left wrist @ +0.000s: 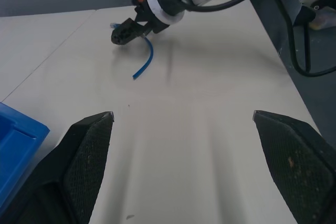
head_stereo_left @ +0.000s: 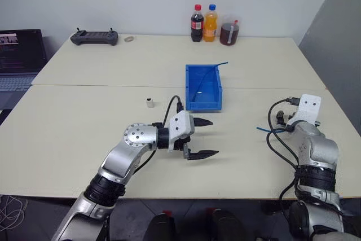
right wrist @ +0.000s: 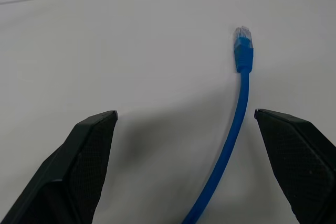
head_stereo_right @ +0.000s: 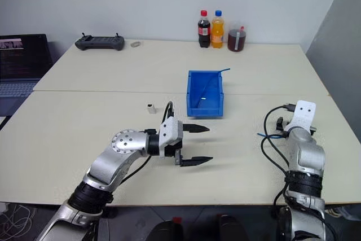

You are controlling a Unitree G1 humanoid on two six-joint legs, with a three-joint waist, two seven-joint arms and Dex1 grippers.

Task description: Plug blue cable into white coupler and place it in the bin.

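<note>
The blue cable (right wrist: 239, 103) lies on the table between my right gripper's (right wrist: 184, 113) wide-open fingers, its clear plug (right wrist: 242, 38) pointing away from the hand. Nothing is held. A short blue stretch (head_stereo_left: 262, 130) shows beside my right arm. The white coupler (head_stereo_left: 149, 102) stands alone on the table, left of the bin (head_stereo_left: 203, 104). My left gripper (head_stereo_left: 214, 136) hovers open and empty in front of the bin, pointing right toward the right arm. From the left wrist view the cable (left wrist: 143, 64) trails out from under the right hand.
A thin blue wire (head_stereo_left: 211, 74) lies in the bin and pokes over its far right corner. Two bottles (head_stereo_left: 197, 23) and a jar (head_stereo_left: 229, 32) stand at the table's back edge, with a controller (head_stereo_left: 94, 38) at back left. A laptop (head_stereo_left: 20, 55) sits far left.
</note>
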